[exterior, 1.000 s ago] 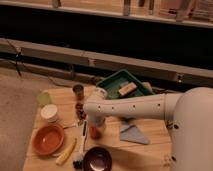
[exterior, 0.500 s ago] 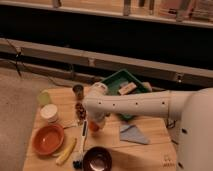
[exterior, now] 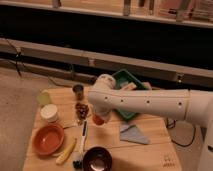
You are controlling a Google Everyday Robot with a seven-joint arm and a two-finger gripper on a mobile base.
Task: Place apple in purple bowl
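1. Across the pale wooden table (exterior: 150, 150) my long white arm (exterior: 150, 102) reaches in from the right and bends down over the middle of the top.
2. Behind the arm sits a green rectangular plastic tray (exterior: 131, 79). At the near left is a wide round orange bowl (exterior: 48, 139), with a long yellow banana (exterior: 66, 151) just beside it.
3. At the near edge stands the small round dark purple bowl (exterior: 97, 159), upright, its glossy inside showing nothing in it. A white-handled brush (exterior: 83, 136) lies just to its left.
4. My two-finger gripper (exterior: 98, 117) hangs under the arm's end, right at the small round reddish-orange apple (exterior: 99, 121). Whether it has closed on the fruit I cannot tell (the arm hides most of it).
5. The apple sits almost in line with the purple bowl, which is nearer the table's front edge. I judge the step in hand to be carrying it there. To do it well:
   - Keep the apple above the rim.
   - Travel straight toward the bowl.
   - Stay clear of the brush.
   - Centre over the bowl.
   - Lower the apple well inside before releasing, so it neither bounces out nor tips the bowl.
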